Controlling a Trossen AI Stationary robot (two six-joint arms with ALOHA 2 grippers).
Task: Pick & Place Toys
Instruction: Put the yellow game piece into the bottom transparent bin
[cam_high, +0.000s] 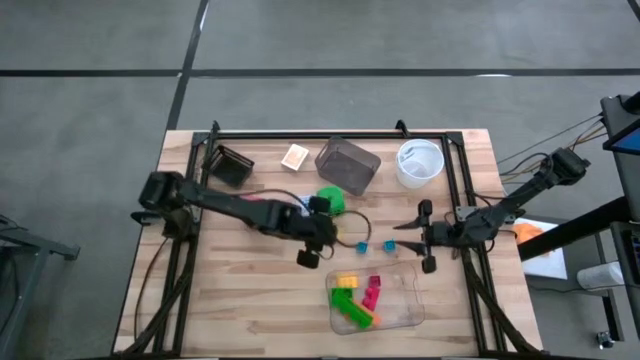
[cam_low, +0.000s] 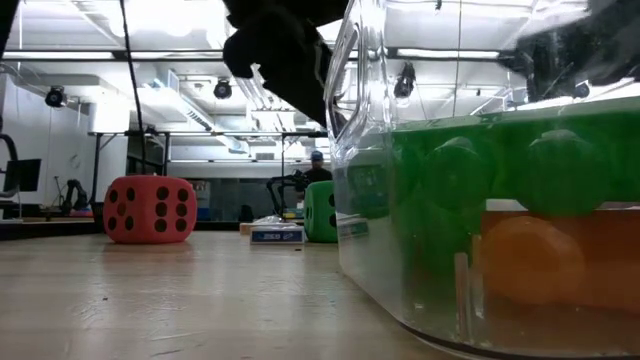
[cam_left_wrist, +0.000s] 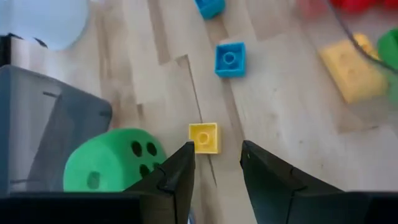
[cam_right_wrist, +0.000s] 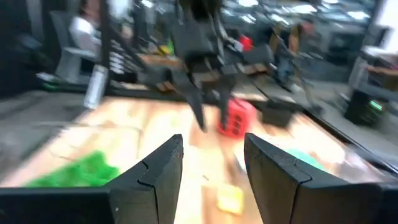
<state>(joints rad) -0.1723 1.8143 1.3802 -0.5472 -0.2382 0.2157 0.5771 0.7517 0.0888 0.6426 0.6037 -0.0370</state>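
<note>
Yellow studded brick (cam_left_wrist: 204, 137) (square, plastic), fuzzy green die (cam_left_wrist: 112, 167) beside

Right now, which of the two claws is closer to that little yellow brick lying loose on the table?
The left gripper. The yellow brick lies just ahead of its open fingers, beside the green die. The right gripper hangs farther off, beyond the two blue bricks.

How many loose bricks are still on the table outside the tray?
3: small yellow plastic brick just ahead of the left gripper, two small blue plastic bricks beyond it. Others may be hidden.

Yellow brick (cam_left_wrist: 204, 137) flat beside green die (cam_left_wrist: 112, 160)
</note>
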